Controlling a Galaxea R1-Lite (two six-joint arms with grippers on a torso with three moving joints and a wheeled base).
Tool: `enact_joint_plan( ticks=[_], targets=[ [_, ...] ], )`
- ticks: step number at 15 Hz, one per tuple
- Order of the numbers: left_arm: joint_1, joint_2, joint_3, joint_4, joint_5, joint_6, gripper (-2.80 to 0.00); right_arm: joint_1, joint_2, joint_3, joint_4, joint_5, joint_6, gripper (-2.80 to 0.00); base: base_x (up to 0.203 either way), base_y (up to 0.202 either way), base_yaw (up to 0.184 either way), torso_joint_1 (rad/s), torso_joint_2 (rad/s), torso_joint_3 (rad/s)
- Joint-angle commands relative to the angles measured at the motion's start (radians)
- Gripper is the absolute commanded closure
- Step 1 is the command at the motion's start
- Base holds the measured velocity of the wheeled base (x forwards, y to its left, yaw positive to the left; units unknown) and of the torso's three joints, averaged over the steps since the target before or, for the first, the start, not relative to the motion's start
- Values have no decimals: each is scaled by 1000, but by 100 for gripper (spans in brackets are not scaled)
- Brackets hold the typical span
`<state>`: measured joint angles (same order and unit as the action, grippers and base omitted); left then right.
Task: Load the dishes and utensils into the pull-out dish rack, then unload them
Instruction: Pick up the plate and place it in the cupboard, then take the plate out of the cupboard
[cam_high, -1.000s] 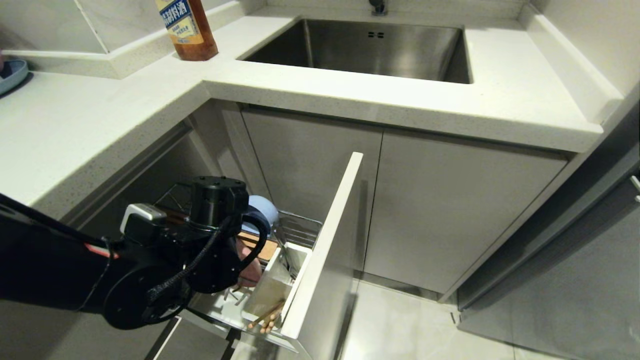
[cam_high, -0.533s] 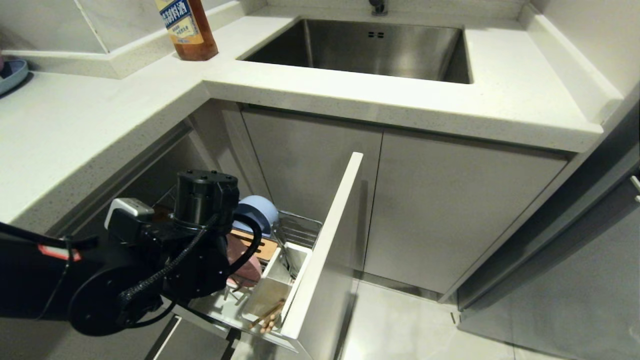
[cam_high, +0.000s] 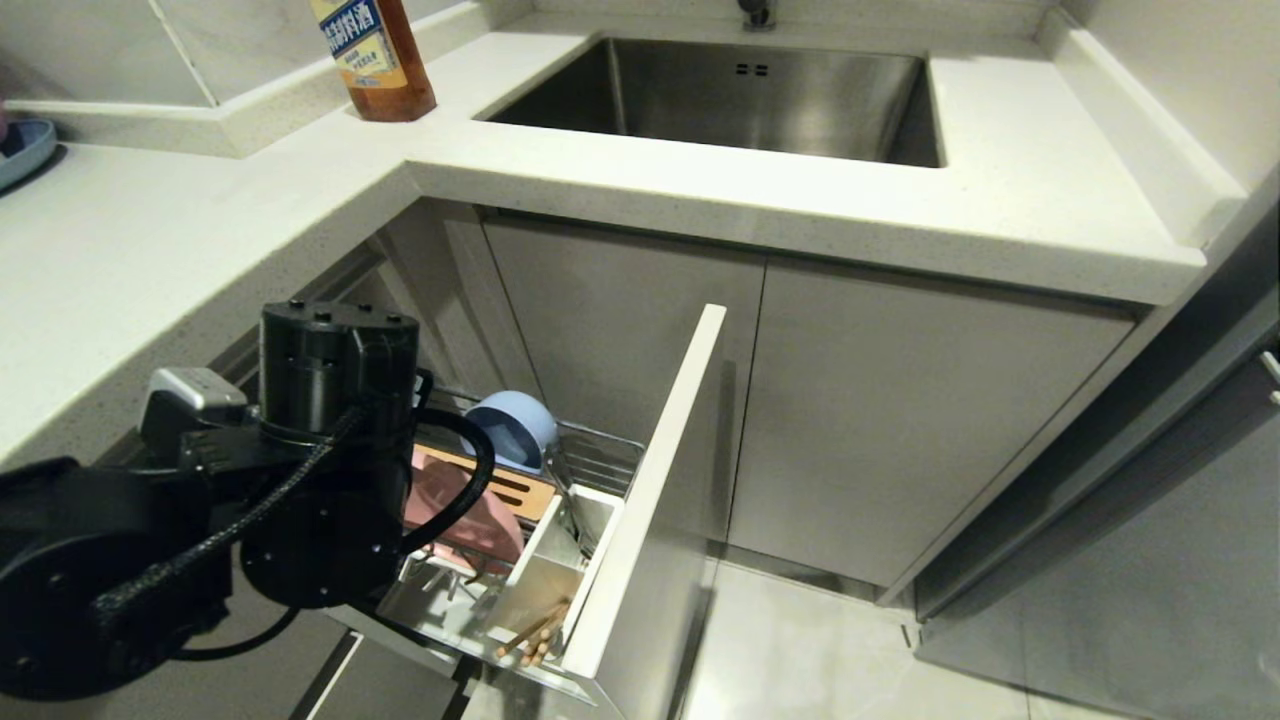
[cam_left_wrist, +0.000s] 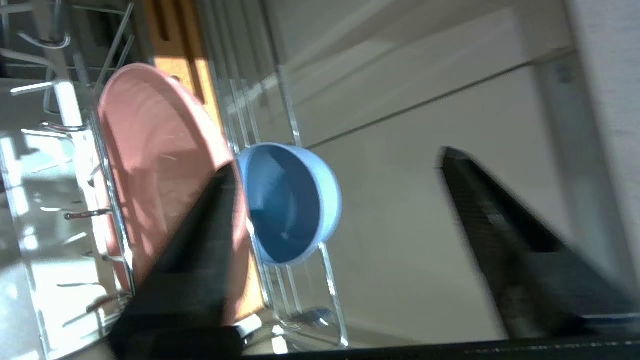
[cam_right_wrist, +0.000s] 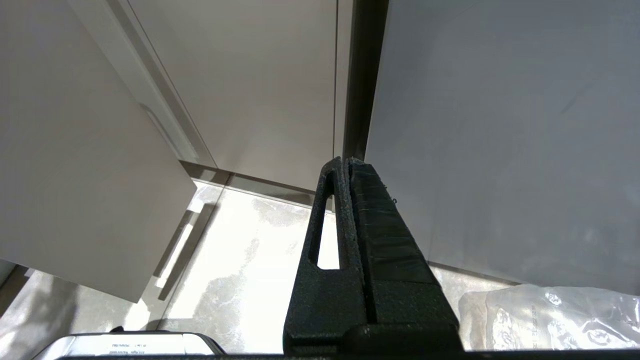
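Pull-out dish rack (cam_high: 590, 455): extended below desk, loaded.
Pink plate (cam_left_wrist: 150, 165): on edge in rack wires.
Blue bowl (cam_left_wrist: 290, 202): on edge just behind plate.
Chopsticks (cam_high: 530, 632): in utensil cup.
Left gripper (cam_left_wrist: 340, 165): released, empty, one finger across plate rim.
Step, judged: plate placed. Next: clear rack without tipping plate.

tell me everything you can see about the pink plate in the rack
The pink plate is a wide, shallow, round dish of smooth matte material that looks like plastic, salmon-pink all over with a raised rim. It stands on edge, tilted, in the pull-out dish rack, held between chrome wires in front of the slotted wooden strip. The light-blue bowl stands just behind it, also on edge. In the left wrist view one finger of the open left gripper overlaps its rim; whether they touch cannot be told.
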<state>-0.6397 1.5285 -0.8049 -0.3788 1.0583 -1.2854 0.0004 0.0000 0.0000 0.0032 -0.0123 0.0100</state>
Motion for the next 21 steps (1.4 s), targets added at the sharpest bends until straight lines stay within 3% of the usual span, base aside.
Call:
enact_joint_plan(
  ticks=[1, 4, 10, 13, 15, 18, 21],
  targets=[
    [-19, -53, -5, 22, 5, 2, 0, 1, 0, 2, 0, 0, 1, 0, 0, 0, 0, 0, 0, 0],
    [-77, -103, -33, 49, 2, 80, 0, 0, 0, 2, 0, 0, -1, 0, 0, 0, 0, 0, 0, 0],
    [-181, -214, -98, 48, -1, 376, 0, 1, 0, 2, 0, 0, -1, 0, 0, 0, 0, 0, 0, 0],
    [-192, -307, -145, 49, -11, 478, 0, 0, 0, 3, 0, 0, 0, 0, 0, 0, 0, 0, 0, 0],
    [-192, -382, -161, 54, -68, 569, 0, 0, 0, 3, 0, 0, -1, 0, 0, 0, 0, 0, 0, 0],
    [-181, -505, -172, 56, -166, 757, 0, 0, 0, 2, 0, 0, 0, 0, 0, 0, 0, 0, 0, 0],
    [-72, -612, -191, 71, -307, 905, 0, 0, 0, 2, 0, 0, 0, 0, 0, 0, 0, 0, 0, 0]
  ],
)
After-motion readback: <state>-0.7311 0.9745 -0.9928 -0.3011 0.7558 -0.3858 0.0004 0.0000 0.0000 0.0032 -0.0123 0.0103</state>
